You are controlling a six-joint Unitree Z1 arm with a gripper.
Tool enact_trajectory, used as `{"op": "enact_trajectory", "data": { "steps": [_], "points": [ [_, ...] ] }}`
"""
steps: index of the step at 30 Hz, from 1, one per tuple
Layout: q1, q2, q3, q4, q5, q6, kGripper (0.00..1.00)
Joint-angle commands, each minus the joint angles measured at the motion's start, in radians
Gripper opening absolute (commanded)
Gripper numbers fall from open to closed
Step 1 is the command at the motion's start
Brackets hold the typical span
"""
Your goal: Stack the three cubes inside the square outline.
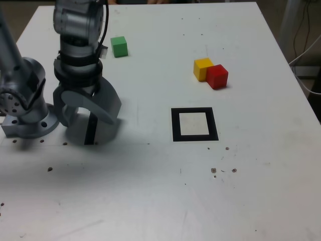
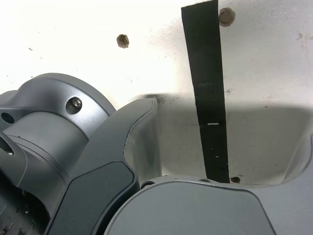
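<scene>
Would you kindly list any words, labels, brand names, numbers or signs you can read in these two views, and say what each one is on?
None: no readable text appears in either view.
The green cube, yellow cube and red cube have plain faces.
The square outline and the black strip carry no print.
The gripper shows no legible brand or number.

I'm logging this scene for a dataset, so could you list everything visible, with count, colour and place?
green cube: one, green, far side of the table, near the arm.
yellow cube: one, yellow, touching the red cube.
red cube: one, red, beyond the square outline.
square outline: one, black frame, white centre, nothing inside.
black strip: one, black, under the claw.
table: one, white.
claw: one, grey, open, holding nothing.
</scene>
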Motion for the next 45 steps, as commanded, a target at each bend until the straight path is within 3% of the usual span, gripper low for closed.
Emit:
{"op": "enact_trajectory", "data": {
  "steps": [1,26,45],
  "points": [
    [-0.001,0.0,0.002,0.0,0.0,0.0,1.0],
    [-0.001,-0.005,-0.069,0.072,-0.029,-0.013,0.99],
    [-0.001,0.077,-0.328,0.226,0.005,0.0,0.99]
  ]
}}
